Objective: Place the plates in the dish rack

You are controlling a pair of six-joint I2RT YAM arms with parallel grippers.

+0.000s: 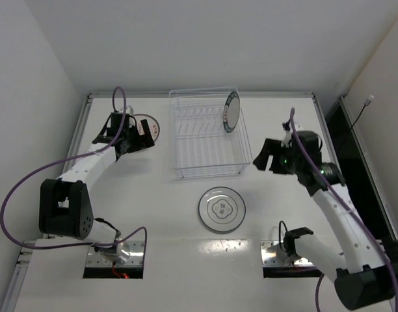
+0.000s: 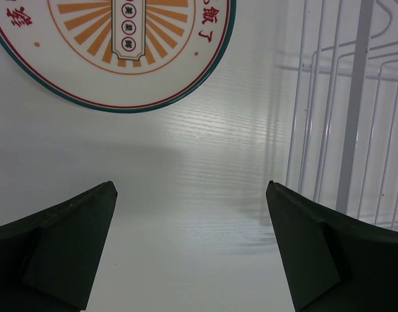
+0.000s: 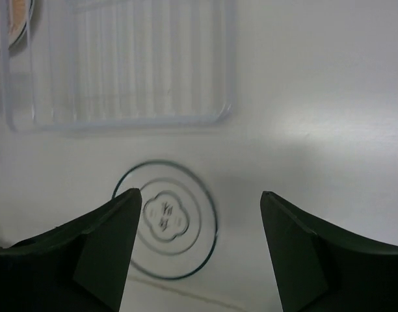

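Note:
The white wire dish rack (image 1: 209, 133) stands at the table's middle back. The dark-green-rimmed plate (image 1: 231, 111) stands upright in its right end. The orange sunburst plate (image 1: 151, 125) lies flat left of the rack; in the left wrist view this plate (image 2: 114, 45) lies just beyond my open, empty left gripper (image 2: 192, 195), with the rack's wires (image 2: 355, 110) at the right. The grey-rimmed plate (image 1: 220, 209) lies flat in front of the rack. My right gripper (image 1: 263, 156) is open and empty, right of the rack; in its view (image 3: 199, 201) the grey-rimmed plate (image 3: 170, 218) lies below it.
The table's raised edges run along the left (image 1: 79, 130) and right (image 1: 326, 123) sides. Two metal base plates (image 1: 114, 257) sit at the near edge. A purple cable (image 1: 30, 182) loops beside the left arm.

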